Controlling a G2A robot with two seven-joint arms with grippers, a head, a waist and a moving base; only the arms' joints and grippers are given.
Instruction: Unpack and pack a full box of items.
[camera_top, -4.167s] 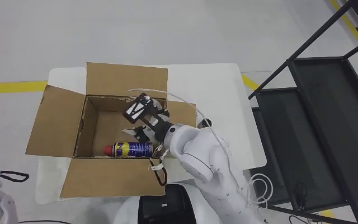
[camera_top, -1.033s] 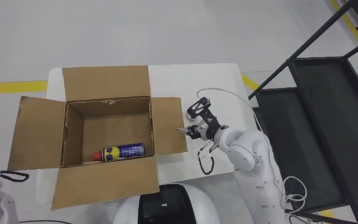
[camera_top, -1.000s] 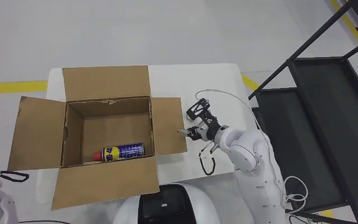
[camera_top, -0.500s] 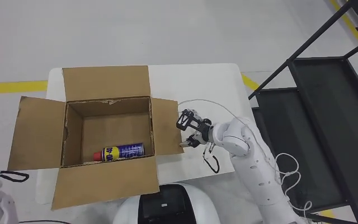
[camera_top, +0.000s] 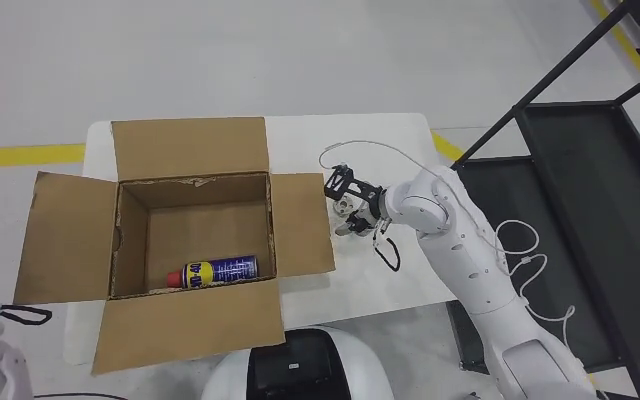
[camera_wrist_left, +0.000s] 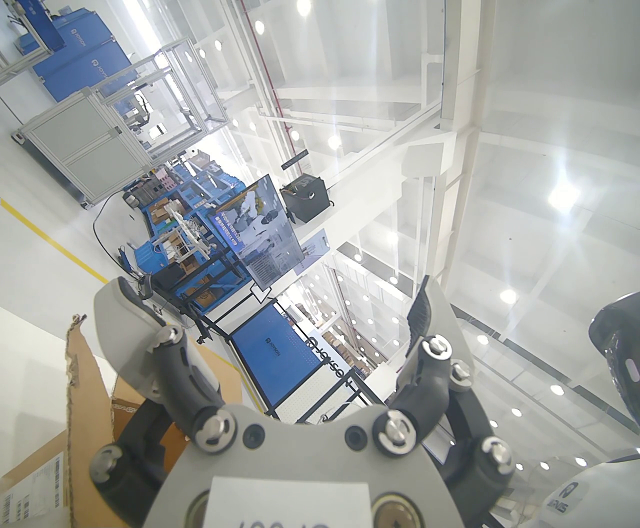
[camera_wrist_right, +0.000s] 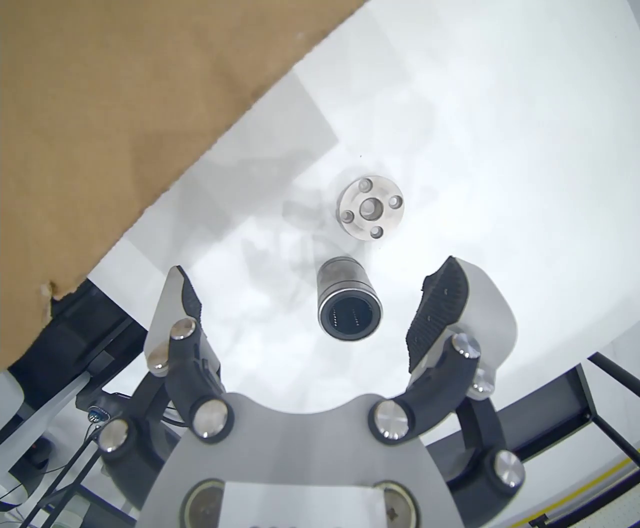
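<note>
A: Where was the right pincer (camera_top: 347, 207) at that moment?

B: In the top view it hung over the white table (camera_top: 400, 150), a little right of the centre of the frame. It was just beside the right flap of the cardboard box (camera_top: 190, 240).

A: Did it hold something?

B: No, it was released. In its own wrist view the fingers (camera_wrist_right: 440, 300) stood wide apart. A short metal cylinder (camera_wrist_right: 347, 300) stood upright on the table between them and touched neither one. Its hollow end was turned toward the camera.

A: Was there anything else close to it?

B: Yes, a round flange (camera_wrist_right: 371, 208) with small holes lay flat on the table. It was just beyond the cylinder, on the side away from the pincer, with a small gap between the two.

A: And the left pincer (camera_wrist_left: 275, 305)?

B: It was also released, with nothing between its fingers, and it pointed up to the ceiling of the hall. An edge of the box was near it.

A: What was in the box?

B: A spray can (camera_top: 220, 270) lay on its side on the bottom, near the lower wall, in the lower left part of the frame.
</note>
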